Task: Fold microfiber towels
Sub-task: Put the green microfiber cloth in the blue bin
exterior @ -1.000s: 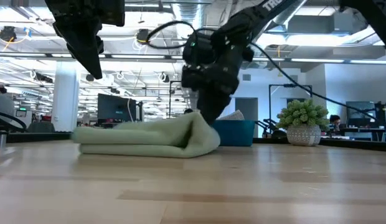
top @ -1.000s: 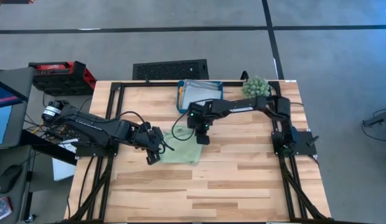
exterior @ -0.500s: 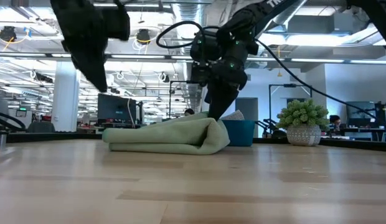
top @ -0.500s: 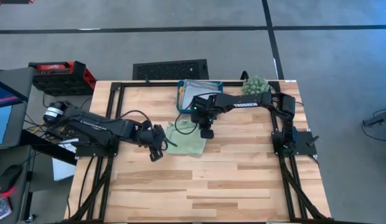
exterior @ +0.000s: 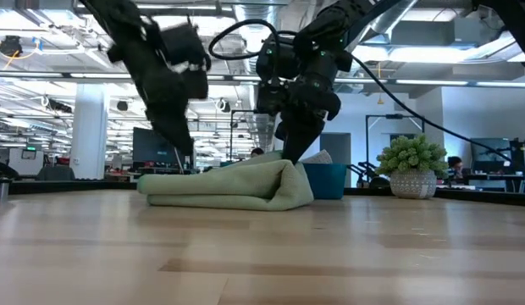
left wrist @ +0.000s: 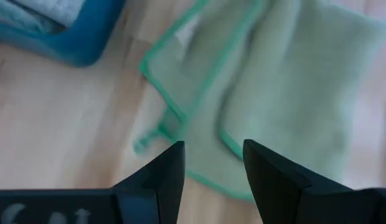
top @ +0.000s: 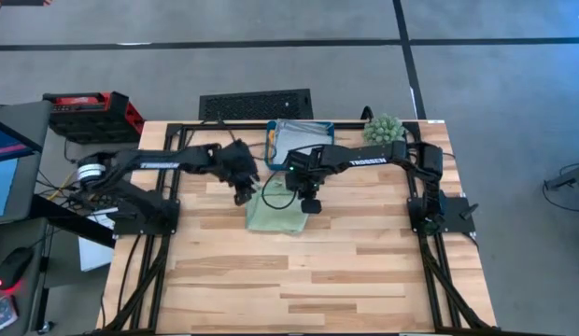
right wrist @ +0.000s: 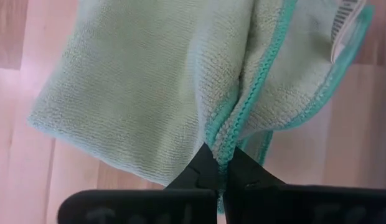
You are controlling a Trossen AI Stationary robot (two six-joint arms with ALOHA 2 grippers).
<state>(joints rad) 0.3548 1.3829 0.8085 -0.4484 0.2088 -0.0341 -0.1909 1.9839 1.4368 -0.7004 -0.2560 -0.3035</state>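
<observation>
A light green microfiber towel [top: 274, 215] lies folded on the table, just in front of the teal tray [top: 270, 142]. It also shows in the low view [exterior: 220, 188]. My right gripper [top: 310, 204] is shut on the towel's right side. My left gripper [top: 245, 193] hovers open and empty above the towel's far left corner [left wrist: 180, 93], touching nothing. The tray holds pale grey-blue towels [top: 299, 138]. The orange towel shows at the tray's left inside edge. My right gripper pinches the towel's teal-hemmed edges [right wrist: 238, 127] between its two fingertips, several layers together. The fingers come from above, pointing down. The held right end [exterior: 290, 174] stands a little higher than the rest, which lies flat on the table.
A spiky green ball-shaped plant [top: 384, 129] stands at the far right corner, beside the tray. The black frame rails [top: 168, 177] run along the table's left and right sides. Bare wood [top: 317, 280] lies toward the near edge.
My right gripper has drawn the green towel a short way toward the far edge and the tray; the towel has slid along the table, still folded. My left gripper has swung from the towel's near left side toward the far edge, and is now over its far left corner.
</observation>
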